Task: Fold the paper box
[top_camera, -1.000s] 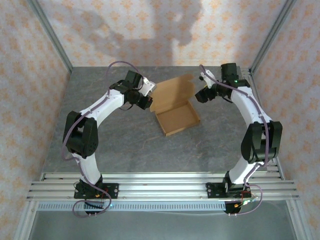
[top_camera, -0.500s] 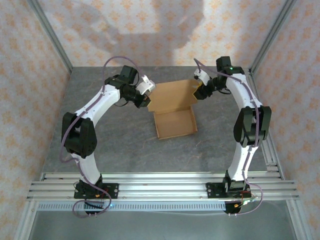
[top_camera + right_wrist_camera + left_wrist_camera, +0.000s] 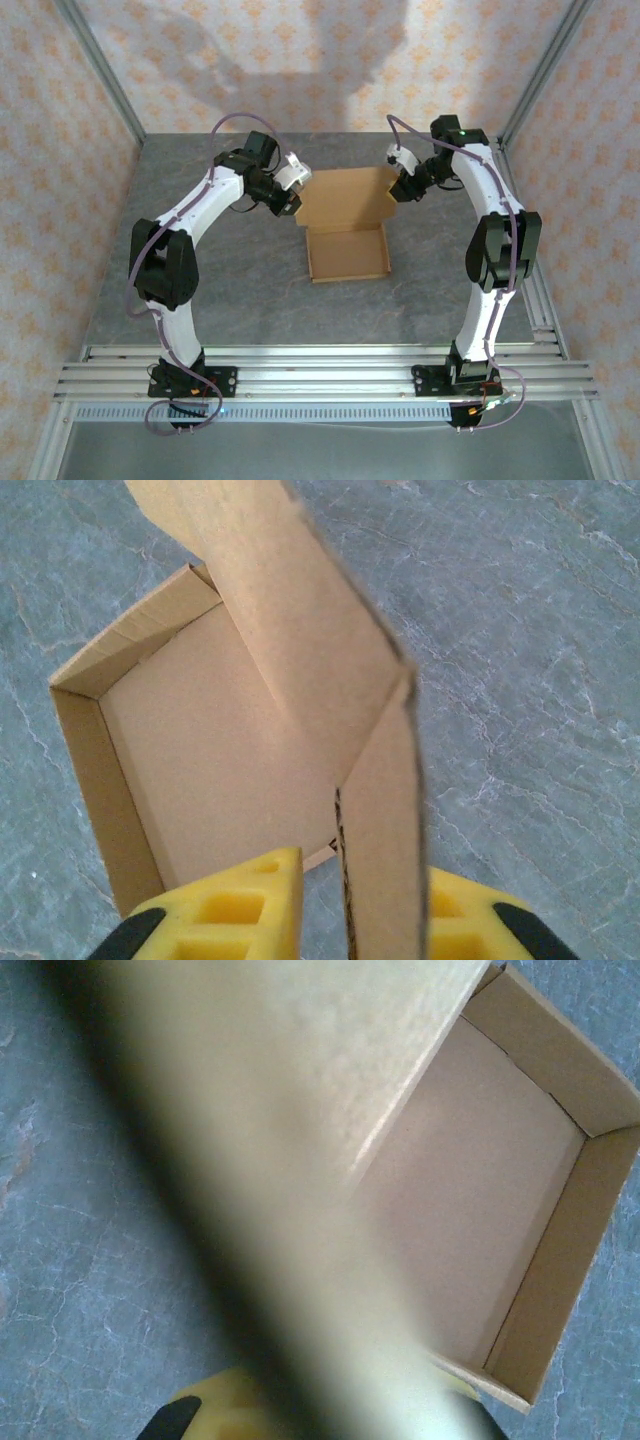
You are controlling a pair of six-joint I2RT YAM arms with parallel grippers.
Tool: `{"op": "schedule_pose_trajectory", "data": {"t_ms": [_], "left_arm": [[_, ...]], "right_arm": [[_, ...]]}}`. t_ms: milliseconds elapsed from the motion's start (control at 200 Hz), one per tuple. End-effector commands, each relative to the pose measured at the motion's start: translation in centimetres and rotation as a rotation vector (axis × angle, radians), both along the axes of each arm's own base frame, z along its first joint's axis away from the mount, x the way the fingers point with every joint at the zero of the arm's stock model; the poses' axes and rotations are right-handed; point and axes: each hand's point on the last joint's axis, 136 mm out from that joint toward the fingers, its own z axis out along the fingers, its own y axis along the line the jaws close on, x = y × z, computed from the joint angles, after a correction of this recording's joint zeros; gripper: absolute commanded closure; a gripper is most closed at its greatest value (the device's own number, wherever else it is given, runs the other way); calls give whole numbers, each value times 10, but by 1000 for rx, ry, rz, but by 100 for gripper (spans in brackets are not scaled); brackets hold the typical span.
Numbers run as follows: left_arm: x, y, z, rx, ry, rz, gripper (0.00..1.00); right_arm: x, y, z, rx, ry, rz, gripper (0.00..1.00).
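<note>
Toward twelve o'clock from centre on the single grey tabletop [image 3: 230,290]: one paper box [image 3: 347,252], open-topped. Has swung square within the last second, with one lid [image 3: 345,195] raised off its twelve o'clock edge. Clamped tight at the lid's ten o'clock corner by the left hand [image 3: 292,200]. Newly flanked at two o'clock by the right hand [image 3: 398,185], narrowed about one side flap [image 3: 385,860]; cannot tell whether truly pinched. Probably set for folding the lid down. Two hands total.

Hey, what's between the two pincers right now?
The open lid of the box spans from the left pincer to the right pincer. The top view shows it.
</note>
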Motion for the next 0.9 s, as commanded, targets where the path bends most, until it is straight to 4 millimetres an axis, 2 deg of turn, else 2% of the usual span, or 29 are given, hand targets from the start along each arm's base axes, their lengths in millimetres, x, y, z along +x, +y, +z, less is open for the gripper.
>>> {"op": "schedule_pose_trajectory", "data": {"t_ms": [0, 15, 225, 400, 551, 681, 761, 896], "left_arm": [[0, 0, 6, -4, -1, -20, 100], [0, 0, 6, -4, -2, -20, 100], [18, -2, 16, -47, -24, 117, 100], [30, -8, 20, -42, -69, 235, 100], [41, -19, 20, -28, -114, 325, 100], [49, -22, 23, -2, -172, 389, 100], [56, -19, 25, -19, -184, 446, 100], [65, -21, 29, -87, -219, 516, 100]], "right_arm": [[-5, 5, 10, 2, -15, 0, 95], [-6, 4, 9, -2, -15, -1, 100], [1, 3, 5, -79, -66, -122, 100], [19, 7, 19, -123, -208, -371, 100], [36, 5, 34, -58, -279, -648, 100], [45, 12, 32, -1, -306, -828, 100], [50, 7, 27, 35, -305, -961, 100], [51, 3, 25, 112, -363, -1069, 100]]}}
